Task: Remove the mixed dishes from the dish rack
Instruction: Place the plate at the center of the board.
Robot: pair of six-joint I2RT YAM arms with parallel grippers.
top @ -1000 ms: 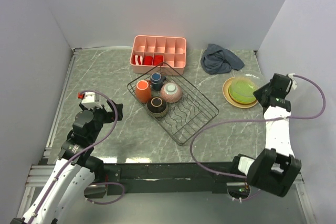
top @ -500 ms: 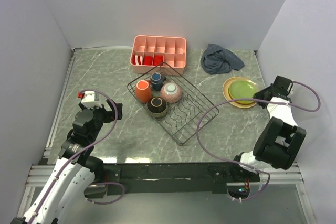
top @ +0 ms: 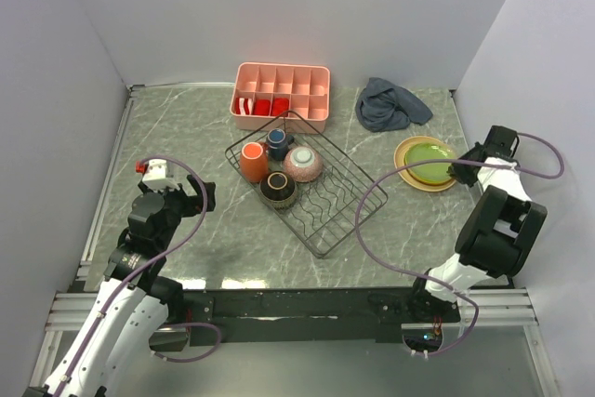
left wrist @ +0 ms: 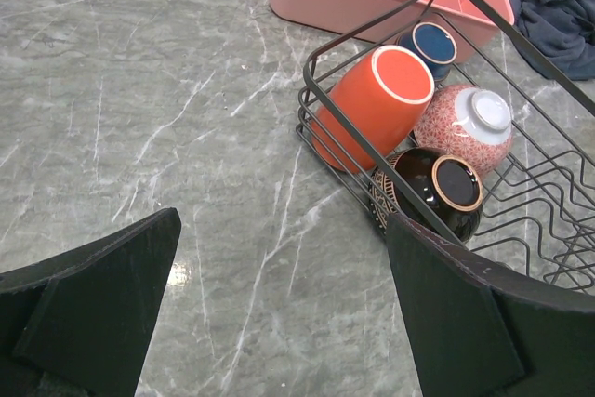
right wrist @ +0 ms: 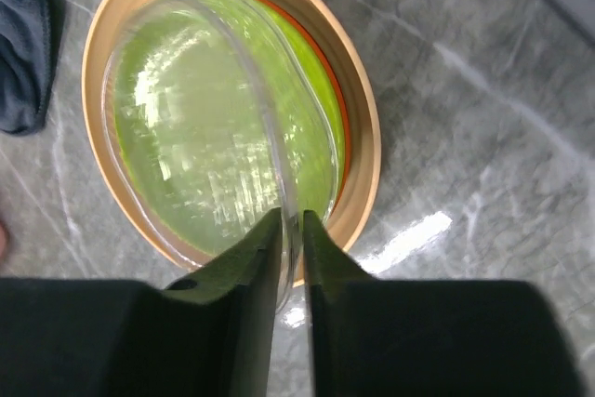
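The black wire dish rack (top: 327,211) holds an orange mug (top: 254,161), a small dark-blue cup (top: 277,143), a pinkish speckled bowl (top: 303,163) and a dark-brown bowl (top: 278,189). They also show in the left wrist view: mug (left wrist: 372,104), cup (left wrist: 429,44), pinkish bowl (left wrist: 460,127), brown bowl (left wrist: 432,192). My left gripper (left wrist: 279,323) is open over bare table, left of the rack. A tan plate (right wrist: 364,146), orange-red plate (right wrist: 337,90) and lime green plate (top: 428,159) lie stacked at the right. My right gripper (right wrist: 294,230) is shut on the rim of a clear glass plate (right wrist: 204,137) lying over the stack.
A pink compartment tray (top: 282,95) with red-white items stands behind the rack. A blue-grey cloth (top: 390,104) lies crumpled at the back right. Walls close in the table on the left, back and right, near the plate stack.
My right arm has lowered the clear plate from a tilted hold above the stack down onto it, and the wrist has swung right. The left arm has not moved.
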